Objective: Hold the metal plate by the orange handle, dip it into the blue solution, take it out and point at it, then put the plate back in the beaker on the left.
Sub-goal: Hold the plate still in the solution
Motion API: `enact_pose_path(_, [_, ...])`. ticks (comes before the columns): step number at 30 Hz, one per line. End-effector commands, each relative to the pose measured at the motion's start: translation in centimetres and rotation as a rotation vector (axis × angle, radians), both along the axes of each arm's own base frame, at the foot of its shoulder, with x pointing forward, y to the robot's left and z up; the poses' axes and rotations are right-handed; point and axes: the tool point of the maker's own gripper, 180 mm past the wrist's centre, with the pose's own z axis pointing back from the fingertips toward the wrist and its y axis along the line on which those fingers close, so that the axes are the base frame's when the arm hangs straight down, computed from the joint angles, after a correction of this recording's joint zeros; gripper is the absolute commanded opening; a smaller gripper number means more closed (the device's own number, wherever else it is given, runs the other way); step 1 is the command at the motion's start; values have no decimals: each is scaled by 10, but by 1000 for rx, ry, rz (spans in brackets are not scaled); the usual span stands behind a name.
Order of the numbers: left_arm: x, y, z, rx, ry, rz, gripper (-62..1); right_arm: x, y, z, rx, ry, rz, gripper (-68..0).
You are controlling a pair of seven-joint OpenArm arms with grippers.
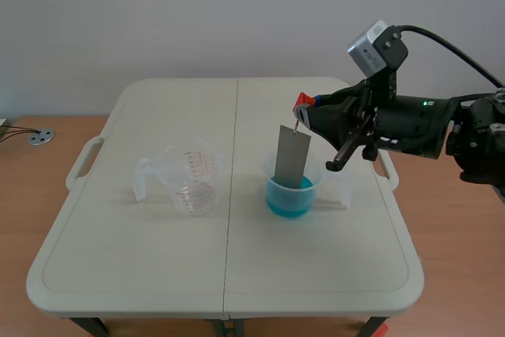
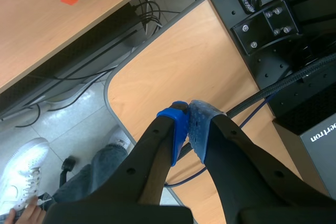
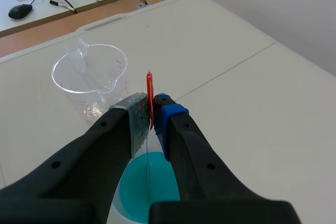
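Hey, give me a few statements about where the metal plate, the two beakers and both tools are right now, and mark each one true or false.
1. The right tool is shut on the orange handle of the metal plate. True.
2. The clear beaker stands apart from the beaker of blue solution. True.
3. The metal plate stands in the clear beaker. False: it hangs upright from the right tool, its lower end inside the beaker of blue solution.
4. The left tool is open. False: its fingers meet with nothing between them.
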Motion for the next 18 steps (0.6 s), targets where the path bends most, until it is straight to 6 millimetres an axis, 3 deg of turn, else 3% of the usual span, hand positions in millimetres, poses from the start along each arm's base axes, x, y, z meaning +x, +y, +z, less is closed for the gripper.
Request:
enact_pose_path(1, [1,-6,2,-19,-7,-2,-582,2,1,-1,-20,-2,10,-660])
enact_pose_path(18, [3,-6,2,-19,-10,-2,-582,2,1,-3,-19,3,8,-660])
